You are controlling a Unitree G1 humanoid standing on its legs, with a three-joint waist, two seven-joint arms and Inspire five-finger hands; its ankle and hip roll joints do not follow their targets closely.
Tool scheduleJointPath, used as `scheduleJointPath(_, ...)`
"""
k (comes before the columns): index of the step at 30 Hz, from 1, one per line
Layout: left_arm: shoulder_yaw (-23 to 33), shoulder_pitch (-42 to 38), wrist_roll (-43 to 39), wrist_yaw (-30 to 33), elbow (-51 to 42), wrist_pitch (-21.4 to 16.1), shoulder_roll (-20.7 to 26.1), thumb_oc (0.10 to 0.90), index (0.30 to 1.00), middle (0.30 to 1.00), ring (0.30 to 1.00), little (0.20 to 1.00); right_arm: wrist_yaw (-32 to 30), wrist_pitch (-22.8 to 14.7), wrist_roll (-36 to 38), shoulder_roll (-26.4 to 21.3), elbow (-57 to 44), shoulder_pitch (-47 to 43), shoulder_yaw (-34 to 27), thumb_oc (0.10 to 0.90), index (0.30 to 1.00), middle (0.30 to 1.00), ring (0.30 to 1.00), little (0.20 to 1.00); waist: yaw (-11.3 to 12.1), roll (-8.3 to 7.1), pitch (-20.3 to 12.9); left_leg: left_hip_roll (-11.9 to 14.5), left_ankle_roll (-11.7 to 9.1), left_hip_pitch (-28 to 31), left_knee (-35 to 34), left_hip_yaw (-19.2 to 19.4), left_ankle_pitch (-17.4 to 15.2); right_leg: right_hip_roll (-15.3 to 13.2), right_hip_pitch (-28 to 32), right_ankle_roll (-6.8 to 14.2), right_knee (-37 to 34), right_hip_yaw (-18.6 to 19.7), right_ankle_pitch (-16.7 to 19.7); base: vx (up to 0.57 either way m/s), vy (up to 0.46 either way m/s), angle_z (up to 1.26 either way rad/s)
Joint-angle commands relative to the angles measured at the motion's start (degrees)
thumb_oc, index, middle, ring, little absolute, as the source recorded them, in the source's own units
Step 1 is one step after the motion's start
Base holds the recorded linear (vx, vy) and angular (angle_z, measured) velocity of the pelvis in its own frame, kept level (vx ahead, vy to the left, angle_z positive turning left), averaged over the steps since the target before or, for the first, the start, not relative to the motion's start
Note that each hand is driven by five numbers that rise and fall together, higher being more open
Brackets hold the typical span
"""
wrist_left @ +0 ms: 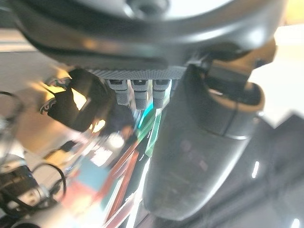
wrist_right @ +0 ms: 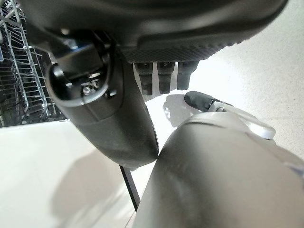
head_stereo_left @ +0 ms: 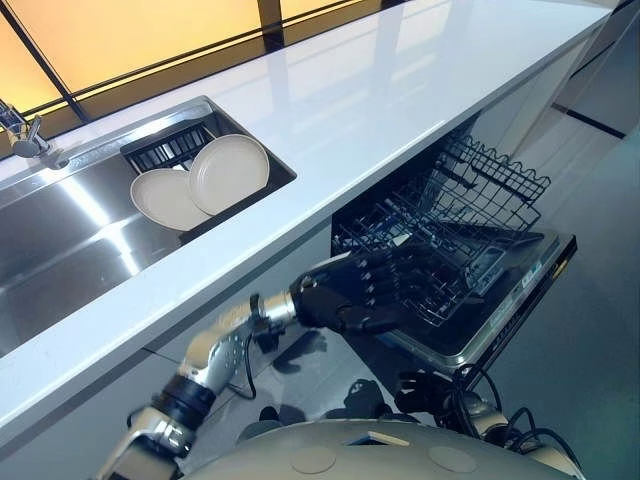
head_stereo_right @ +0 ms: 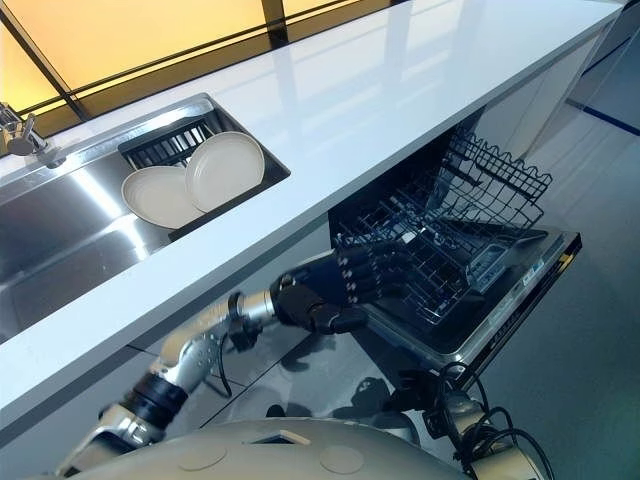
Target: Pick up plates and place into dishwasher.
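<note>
Two cream plates lean in a dark drainer (head_stereo_left: 168, 147) at the right end of the sink: one plate (head_stereo_left: 230, 172) overlaps the other plate (head_stereo_left: 160, 199). Below the counter the dishwasher stands open, its wire rack (head_stereo_left: 470, 205) pulled out over the lowered door (head_stereo_left: 515, 305). My left hand (head_stereo_left: 345, 292) is open below the counter edge, at the rack's near corner, fingers stretched toward the wires and holding nothing. My right hand (wrist_right: 109, 118) hangs low over the pale floor, open and empty, with the rack off to its side.
A long white counter (head_stereo_left: 380, 90) runs across the scene, with a steel sink (head_stereo_left: 60, 235) and a faucet (head_stereo_left: 25, 135) at the left. Cabinet fronts lie under the counter. Pale floor (head_stereo_left: 600, 380) spreads to the right of the dishwasher door.
</note>
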Motion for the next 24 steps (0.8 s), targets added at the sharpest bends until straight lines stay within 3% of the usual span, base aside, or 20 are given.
scheduleJointPath(1,4.9,-8.3,-8.8,12.9,-5.9,-14.5,-3.1,0.800,0.900,0.900,0.900,0.900,-0.9,-0.9,2.7,0.7,1.2,-1.2,2.6,0.800,0.900,0.900,0.900,0.900,0.5,0.22,0.4,-5.5,6.4,-1.1,0.4,-0.9,-4.8,5.7,-1.3,-2.9,2.3,-2.3,-2.7,0.06,-0.020,0.01)
scheduleJointPath(2,6.4,-10.1,-1.1,19.9,-7.2,-21.4,-1.3,0.800,0.900,0.900,0.900,0.900,-1.2,-0.7,3.0,0.7,0.9,-0.7,3.0,0.800,0.900,0.900,0.900,0.900,0.4,0.09,0.2,-5.5,6.4,-1.2,0.4,-1.2,-4.7,5.6,-1.2,-2.9,2.1,-2.3,-2.6,0.05,-0.010,0.01)
scheduleJointPath(4,8.4,-12.2,6.8,27.6,-7.7,-26.3,1.2,0.800,0.900,0.900,0.900,0.900,-1.5,-0.9,2.9,0.8,0.9,0.0,2.9,0.800,0.900,0.900,0.900,0.900,0.3,0.03,0.0,-5.6,6.4,-1.2,0.4,-1.5,-4.7,5.6,-1.1,-2.8,2.0,-2.2,-2.6,0.05,0.003,0.00)
scheduleJointPath(5,10.4,-13.6,12.9,34.2,-8.9,-26.3,3.1,0.800,0.900,0.900,0.900,0.900,-1.8,-1.1,3.0,0.8,1.0,0.6,2.9,0.800,0.900,0.900,0.900,0.900,0.3,0.04,-0.2,-5.7,6.3,-1.1,0.4,-1.9,-4.6,5.6,-1.0,-2.7,2.0,-2.1,-2.6,0.07,0.011,0.00)
scheduleJointPath(7,15.5,-16.6,16.9,40.8,-7.8,-24.1,6.8,0.800,0.900,0.900,0.900,0.900,-1.5,-1.6,2.3,0.3,1.4,1.5,2.4,0.800,0.900,0.900,0.900,0.900,0.1,0.14,-0.6,-5.8,6.3,-0.9,0.4,-2.2,-4.7,5.6,-0.8,-2.8,1.9,-2.0,-2.8,0.08,0.028,0.02)
scheduleJointPath(8,16.4,-17.2,20.5,42.9,-7.2,-24.3,7.6,0.800,0.900,0.900,0.900,0.900,-1.4,-1.6,2.2,0.1,1.5,1.6,2.3,0.800,0.900,0.900,0.900,0.900,0.0,0.18,-0.8,-5.9,6.3,-0.8,0.4,-2.3,-4.7,5.6,-0.8,-2.8,2.0,-1.9,-2.9,0.11,0.046,0.02)
scheduleJointPath(11,20.3,-20.5,32.7,51.5,-3.8,-19.9,13.1,0.800,0.900,0.900,0.900,0.900,-0.8,-1.3,1.6,-0.7,1.9,1.6,1.8,0.800,0.900,0.900,0.900,0.900,-0.3,0.67,-1.3,-6.1,6.3,-0.4,0.4,-2.5,-4.7,5.7,-0.6,-2.9,2.1,-1.2,-3.0,0.08,0.050,0.00)
scheduleJointPath(14,21.1,-24.8,40.4,54.1,4.7,-14.9,20.5,0.800,0.900,0.900,0.900,0.900,-0.5,-0.7,1.6,-1.3,2.1,1.3,1.7,0.800,0.900,0.900,0.900,0.900,-0.7,1.29,-1.9,-6.3,6.5,-0.1,0.4,-2.0,-4.7,5.7,-0.6,-3.0,2.6,-0.7,-3.4,0.08,0.058,0.00)
scheduleJointPath(18,17.6,-32.0,44.5,52.5,23.1,-13.5,30.4,0.800,0.900,0.900,0.900,0.900,-0.2,-0.2,1.1,-2.7,2.9,0.7,1.4,0.800,0.900,0.900,0.900,0.900,-1.6,2.35,-2.4,-6.8,6.8,0.3,1.1,-0.5,-5.2,5.6,-0.9,-2.7,3.6,0.4,-3.8,0.09,0.082,-0.04)
scheduleJointPath(24,9.0,-42.0,44.7,51.7,41.4,-13.6,35.2,0.800,0.900,0.900,0.900,0.900,-0.4,-0.8,1.0,-3.8,3.7,1.2,1.3,0.800,0.900,0.900,0.900,0.900,-3.2,3.16,-2.5,-7.2,7.1,0.7,1.1,0.7,-5.5,5.5,-1.7,-2.0,4.5,1.3,-3.6,0.09,0.088,-0.02)
